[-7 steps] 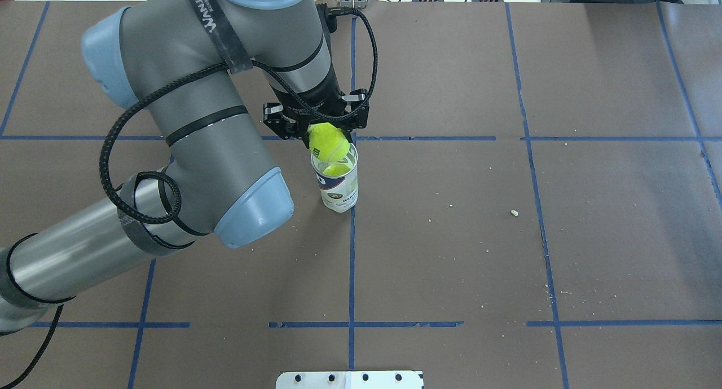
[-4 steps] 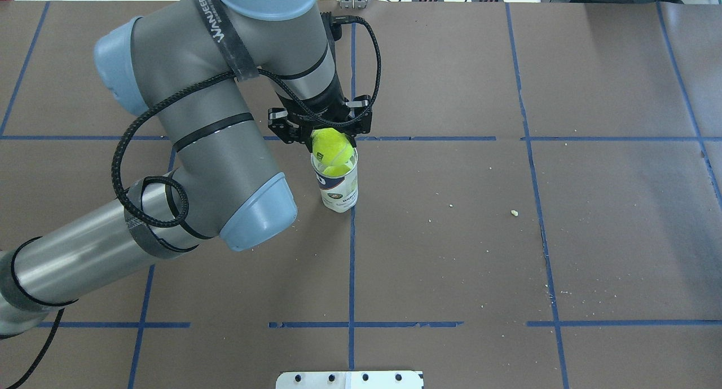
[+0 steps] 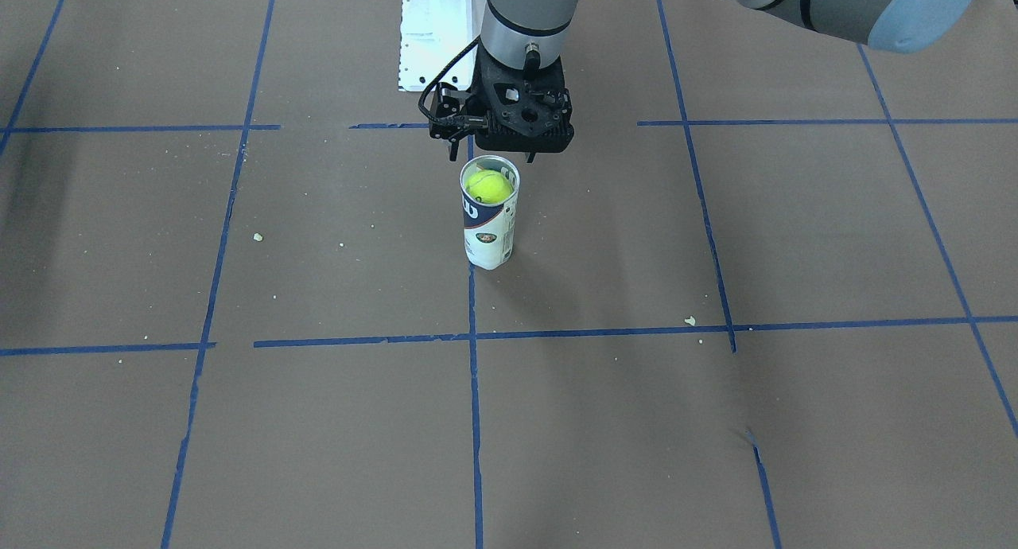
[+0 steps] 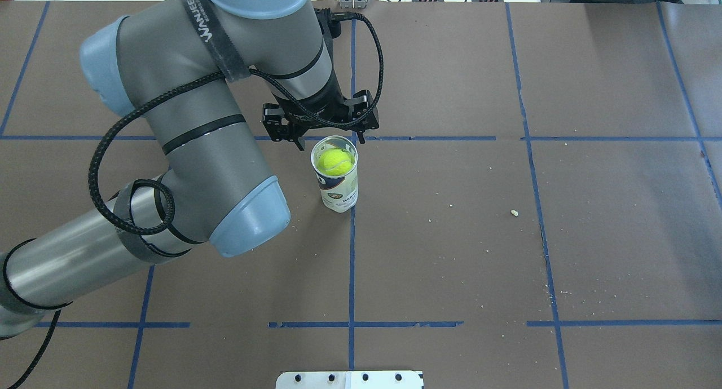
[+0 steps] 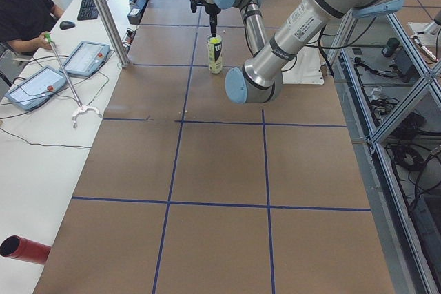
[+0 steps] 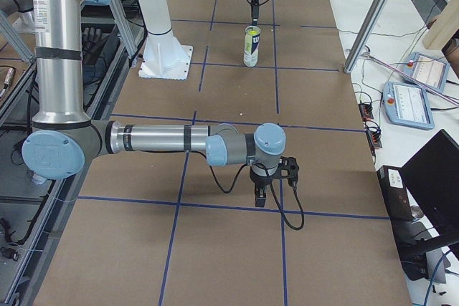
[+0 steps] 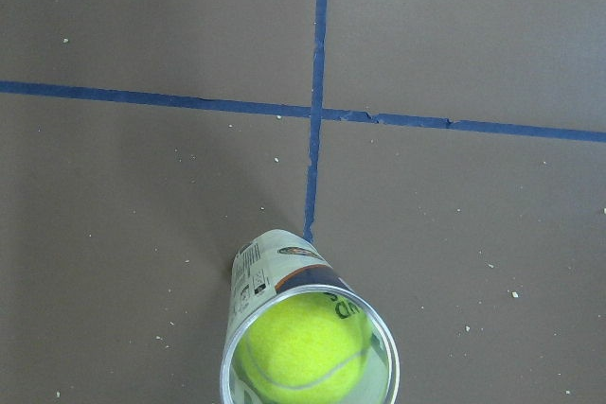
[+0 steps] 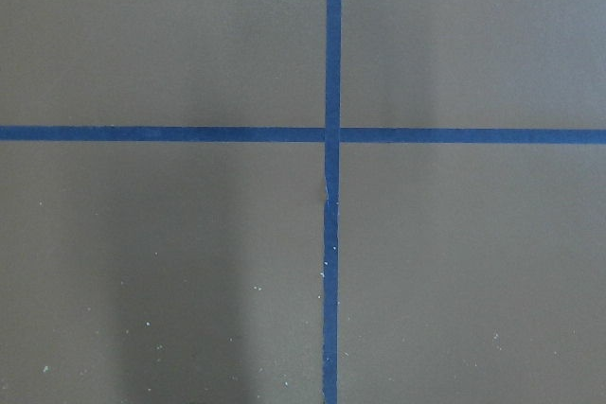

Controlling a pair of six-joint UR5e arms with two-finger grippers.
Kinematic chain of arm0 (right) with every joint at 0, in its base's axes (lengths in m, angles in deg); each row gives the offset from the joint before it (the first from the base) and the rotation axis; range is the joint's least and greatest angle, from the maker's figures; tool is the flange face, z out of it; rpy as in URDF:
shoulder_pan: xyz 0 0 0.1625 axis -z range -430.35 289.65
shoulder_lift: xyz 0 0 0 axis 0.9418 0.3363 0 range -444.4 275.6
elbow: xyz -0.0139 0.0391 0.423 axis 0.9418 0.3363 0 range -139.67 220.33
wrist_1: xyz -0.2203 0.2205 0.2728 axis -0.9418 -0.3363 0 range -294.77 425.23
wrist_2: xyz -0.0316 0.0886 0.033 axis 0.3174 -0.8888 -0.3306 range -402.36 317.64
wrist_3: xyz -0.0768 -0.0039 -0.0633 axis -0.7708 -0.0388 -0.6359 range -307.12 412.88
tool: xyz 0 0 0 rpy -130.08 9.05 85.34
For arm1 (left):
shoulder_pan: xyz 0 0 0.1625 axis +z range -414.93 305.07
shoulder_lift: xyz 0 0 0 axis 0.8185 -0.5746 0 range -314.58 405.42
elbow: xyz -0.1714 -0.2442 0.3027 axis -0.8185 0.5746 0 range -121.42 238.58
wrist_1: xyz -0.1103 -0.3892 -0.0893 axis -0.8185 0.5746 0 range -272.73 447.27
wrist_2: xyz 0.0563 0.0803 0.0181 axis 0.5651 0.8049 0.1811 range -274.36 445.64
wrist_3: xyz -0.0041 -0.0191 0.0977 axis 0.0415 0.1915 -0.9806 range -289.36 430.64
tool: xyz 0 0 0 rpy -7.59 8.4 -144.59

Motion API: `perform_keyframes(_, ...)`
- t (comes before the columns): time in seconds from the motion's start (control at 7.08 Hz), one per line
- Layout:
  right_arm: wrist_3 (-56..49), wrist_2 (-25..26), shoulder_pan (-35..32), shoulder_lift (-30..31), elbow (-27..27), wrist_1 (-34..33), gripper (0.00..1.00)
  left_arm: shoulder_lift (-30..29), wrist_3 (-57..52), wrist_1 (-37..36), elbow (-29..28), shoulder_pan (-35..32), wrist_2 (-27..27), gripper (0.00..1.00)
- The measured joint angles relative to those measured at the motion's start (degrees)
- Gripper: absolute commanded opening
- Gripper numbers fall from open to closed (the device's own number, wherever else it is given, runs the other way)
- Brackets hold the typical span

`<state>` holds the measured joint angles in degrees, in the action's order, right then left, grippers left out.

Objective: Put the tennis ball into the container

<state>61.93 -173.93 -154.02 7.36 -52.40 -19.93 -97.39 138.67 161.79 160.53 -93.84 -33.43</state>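
Note:
The clear container (image 4: pixel 337 186) with its white and navy label stands upright at a blue tape line. A yellow-green tennis ball (image 4: pixel 335 161) sits inside it just below the rim; the left wrist view shows the ball (image 7: pixel 303 347) with its white seam and dark lettering. My left gripper (image 4: pixel 328 138) hovers just above and behind the tube's mouth, open, with nothing between its fingers. From the front the gripper (image 3: pixel 493 153) hangs over the container (image 3: pixel 489 223). My right gripper (image 6: pixel 272 180) shows only in the exterior right view, over bare table far from the tube; I cannot tell its state.
A white pedestal plate (image 4: pixel 350 379) with bolt holes lies at the near table edge. Small crumbs (image 4: pixel 514 212) dot the brown surface. An operators' desk with tablets (image 5: pixel 89 56) runs along the far side.
The left gripper opened and let go of the ball, which dropped into the tube. The fingers now stand spread above the rim, slightly drawn back.

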Motion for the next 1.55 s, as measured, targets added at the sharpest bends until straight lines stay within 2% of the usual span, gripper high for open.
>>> perform_keyframes(0.28, 0.0, 0.0, 0.0, 0.0, 0.0, 0.0, 1.0, 3.3, -7.2, -0.4, 5.2, -3.5, 0.1, 1.0)
perform_keyframes(0.57, 0.0, 0.0, 0.0, 0.0, 0.0, 0.0, 1.0, 9.7, -14.5, -0.5, 10.8, -10.0, -0.2, 1.0)
perform_keyframes(0.85, 0.0, 0.0, 0.0, 0.0, 0.0, 0.0, 1.0, 17.5, -23.9, 0.3, 11.2, -18.9, -2.5, 1.0)
perform_keyframes(1.13, 0.0, 0.0, 0.0, 0.0, 0.0, 0.0, 1.0, 29.2, -43.2, 1.8, 7.3, -31.0, -6.4, 1.0)
perform_keyframes(1.41, 0.0, 0.0, 0.0, 0.0, 0.0, 0.0, 1.0, 36.2, -66.7, 2.9, -3.5, -45.1, -9.2, 1.0)
perform_keyframes(1.55, 0.0, 0.0, 0.0, 0.0, 0.0, 0.0, 1.0, 39.3, -74.6, 5.7, -8.9, -50.4, -9.7, 1.0)
